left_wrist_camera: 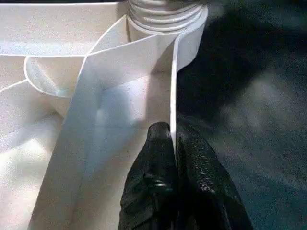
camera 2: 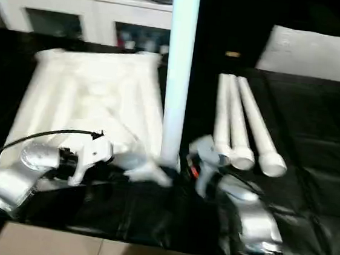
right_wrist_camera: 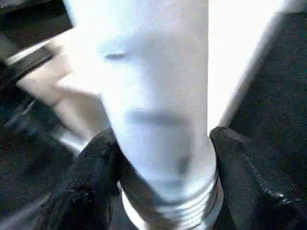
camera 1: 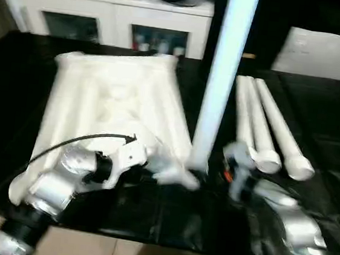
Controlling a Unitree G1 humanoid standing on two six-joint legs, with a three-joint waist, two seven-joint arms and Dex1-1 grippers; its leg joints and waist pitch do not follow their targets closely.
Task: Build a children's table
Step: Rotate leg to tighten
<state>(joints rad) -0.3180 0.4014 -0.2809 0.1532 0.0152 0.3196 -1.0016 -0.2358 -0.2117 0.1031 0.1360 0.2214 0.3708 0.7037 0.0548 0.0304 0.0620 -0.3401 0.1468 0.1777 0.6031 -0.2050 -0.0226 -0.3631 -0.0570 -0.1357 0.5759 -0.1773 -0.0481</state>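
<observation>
From the head, the white tabletop (camera 1: 108,112) lies upside down on the left half of the black work table (camera 1: 326,150), ribs up, with a white cabinet (camera 1: 109,11) beyond its far edge. One leg (camera 1: 224,78) stands upright at the tabletop's near right corner, rising out of the top of the picture. Three more legs (camera 2: 240,123) lie side by side on the black cover to the right, their thicker ends toward the robot. The left gripper (camera 1: 174,175) reaches in from the near left to the tabletop's near right edge, and the right gripper (camera 2: 194,160) comes in from the near right at the foot of the standing leg; both are blurred here, so the fingers cannot be read. The left wrist view settles the first: its two black fingers (left_wrist_camera: 153,177) are pinched on the thin outer wall of the tabletop, one on each side, with the threaded end of the standing leg seated in the corner socket (left_wrist_camera: 165,21) just beyond. The right wrist view settles the second: the right fingers (right_wrist_camera: 249,177) straddle the leg just above its threaded end, pressed against it on both sides.
</observation>
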